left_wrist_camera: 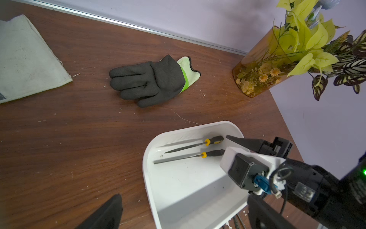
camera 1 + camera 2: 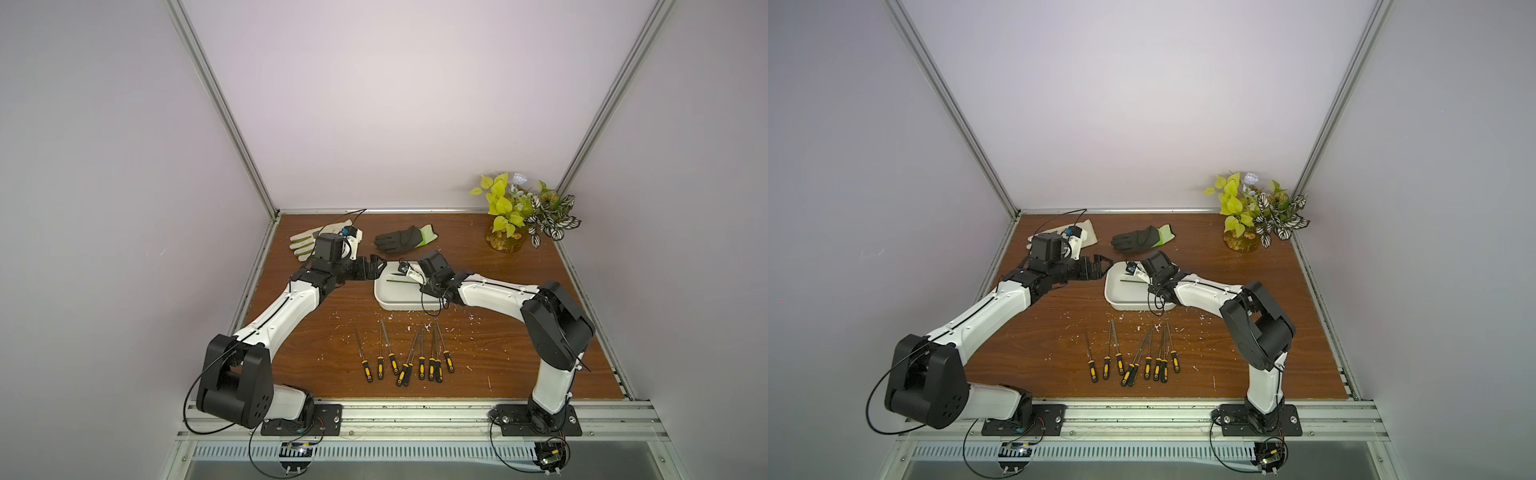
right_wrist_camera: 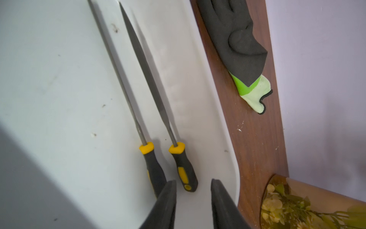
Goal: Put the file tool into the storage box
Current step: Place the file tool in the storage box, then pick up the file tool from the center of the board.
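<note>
Right now the right gripper [image 3: 193, 196] is standing with its jaws spread and nothing between them, hovering inside the storage box [image 1: 146, 174] just behind the handle ends of two files [image 3: 179, 164]. These are lying side by side on the white floor, close to the wall that faces the black glove [image 1: 150, 81]. The left gripper [image 2: 372, 266] is likewise holding its jaws wide apart and empty, waiting just beside the box's rim. Further out, toward the robot's base, a row of files [image 2: 422, 368] is lying on the table [image 2: 519, 340], their tips just outside the box's front rim, so most of the job is looking undone. Each file is probably going to handle as a light, stiff steel rod: not bending, but thin and lying flat, so the bare blade is likely offering little to pinch. The thicker black-and-yellow handle is looking like the better hold, taken across its width near the yellow collar, where the rubbery skin should be resisting slip and the blade should be tipping the tool least.
</note>
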`<move>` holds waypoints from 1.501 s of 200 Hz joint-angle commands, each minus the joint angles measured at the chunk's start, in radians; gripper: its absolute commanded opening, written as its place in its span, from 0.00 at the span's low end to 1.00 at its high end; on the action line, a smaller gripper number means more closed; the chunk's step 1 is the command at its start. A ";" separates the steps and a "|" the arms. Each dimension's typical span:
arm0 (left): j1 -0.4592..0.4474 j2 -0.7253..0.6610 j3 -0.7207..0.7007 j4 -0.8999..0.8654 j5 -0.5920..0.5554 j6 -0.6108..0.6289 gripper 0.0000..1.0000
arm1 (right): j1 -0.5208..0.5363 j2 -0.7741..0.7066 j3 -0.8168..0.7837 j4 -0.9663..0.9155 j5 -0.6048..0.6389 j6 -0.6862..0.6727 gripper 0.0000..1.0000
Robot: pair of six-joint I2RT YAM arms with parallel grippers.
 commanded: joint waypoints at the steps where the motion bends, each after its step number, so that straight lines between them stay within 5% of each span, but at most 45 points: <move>1: -0.010 0.001 0.033 -0.010 0.007 0.007 1.00 | 0.007 -0.027 -0.008 0.052 0.016 0.062 0.67; 59: -0.066 -0.077 0.032 -0.035 -0.178 0.101 1.00 | 0.006 -0.292 -0.115 0.133 -0.026 0.463 0.87; 81: -0.074 -0.108 0.038 -0.076 -0.169 0.083 1.00 | 0.006 -0.432 -0.224 0.202 -0.011 0.650 0.93; 121: -0.107 -0.274 -0.114 -0.087 -0.161 -0.071 0.96 | 0.006 -0.682 -0.480 0.285 -0.106 0.796 0.86; 166: -0.160 -0.435 -0.277 -0.087 -0.189 -0.114 0.95 | 0.007 -0.808 -0.567 0.046 -0.220 0.992 0.77; 226: -0.171 -0.463 -0.347 -0.093 -0.229 -0.168 0.95 | 0.081 -0.938 -0.700 -0.086 -0.319 1.176 0.66; 300: -0.431 -0.392 -0.409 -0.022 -0.370 -0.260 0.96 | 0.241 -0.911 -0.778 -0.066 -0.271 1.324 0.61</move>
